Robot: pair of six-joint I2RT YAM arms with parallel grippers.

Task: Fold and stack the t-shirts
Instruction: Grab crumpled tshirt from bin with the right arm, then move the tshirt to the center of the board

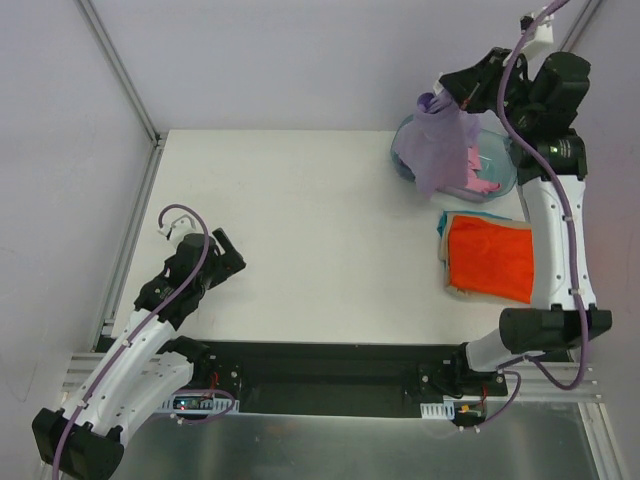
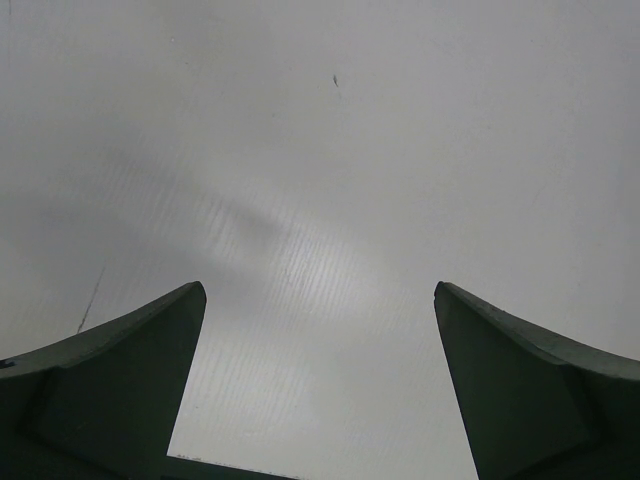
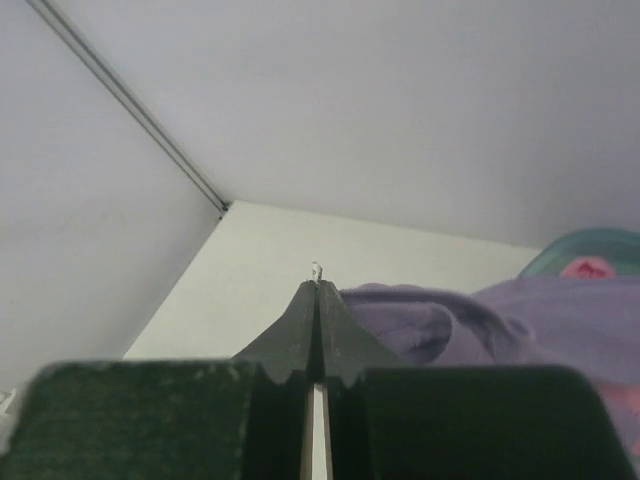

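Note:
At the far right, my right gripper (image 1: 437,100) is shut on the lavender t-shirt (image 1: 440,150), which hangs from it in a bunch over the tub's left rim. In the right wrist view the jaws (image 3: 318,283) are pressed together with a small scrap at their tip, and the lavender cloth (image 3: 520,320) lies just to their right. A pink t-shirt (image 1: 481,185) (image 3: 587,267) lies in the tub. The orange t-shirt (image 1: 490,258) lies folded on the table with a teal t-shirt edge (image 1: 441,226) showing beneath it. My left gripper (image 1: 228,255) (image 2: 320,290) stands open over bare table at the near left.
The translucent blue-green tub (image 1: 505,183) (image 3: 590,240) stands at the back right corner. Grey walls with a metal rail (image 1: 125,75) close the left and back sides. The right arm's white link (image 1: 555,240) runs beside the folded stack.

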